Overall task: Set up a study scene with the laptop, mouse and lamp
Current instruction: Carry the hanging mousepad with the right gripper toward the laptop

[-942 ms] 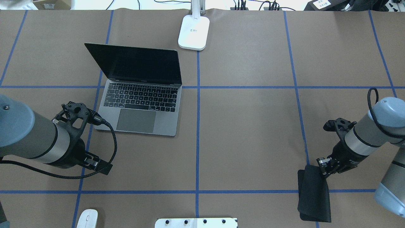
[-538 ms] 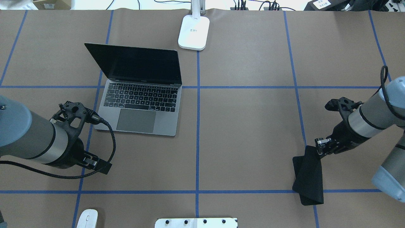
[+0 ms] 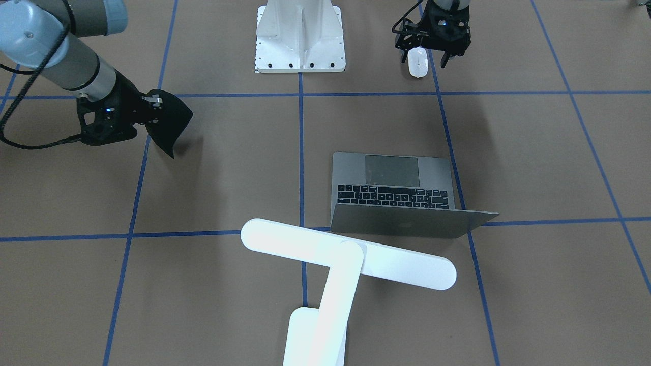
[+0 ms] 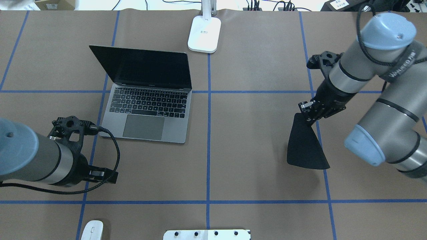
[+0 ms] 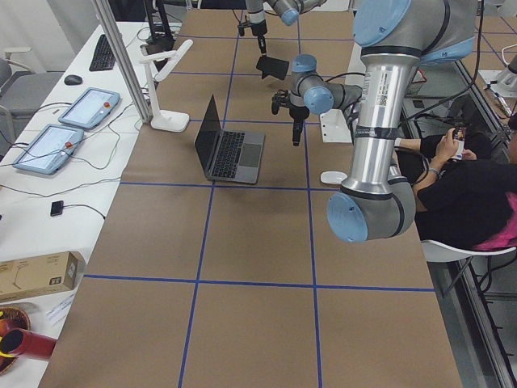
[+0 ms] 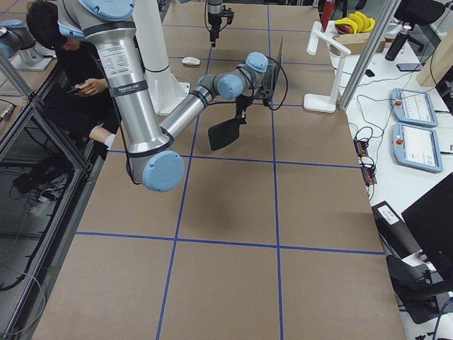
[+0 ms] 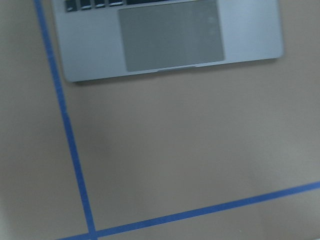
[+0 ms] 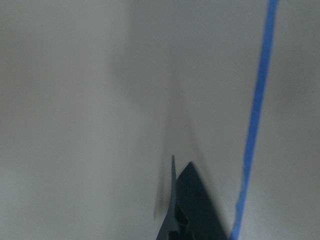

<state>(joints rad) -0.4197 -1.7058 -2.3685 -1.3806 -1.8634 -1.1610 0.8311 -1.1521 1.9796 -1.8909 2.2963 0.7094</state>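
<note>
Right gripper (image 4: 308, 111) was clamped on the top corner of a black pad (image 4: 305, 148). The pad hung down from it in a fan shape, lifted over the right half of the table (image 4: 260, 133). That table was covered in brown paper and marked off by blue tape lines.

Left gripper (image 4: 111, 177) hung raised over the left side, just in front of the laptop (image 4: 148, 110). Its fingers were spread wide open, and nothing showed in its grasp.

That grey laptop sat open on the left half of the table, with its dark screen tilted back and its keyboard and trackpad facing the robot. The small white mouse (image 4: 91, 230) lay on the table at the robot's near edge, on the left, well apart from the laptop. It was near a white bolted pedestal (image 3: 300, 35). In the front-facing view the left gripper appeared right over the mouse.

The white lamp (image 3: 351, 259) stood at the far edge, near the centre line. Its base was just beyond the laptop's far right corner. Its long bar head reached out above the table behind the laptop's screen.
</note>
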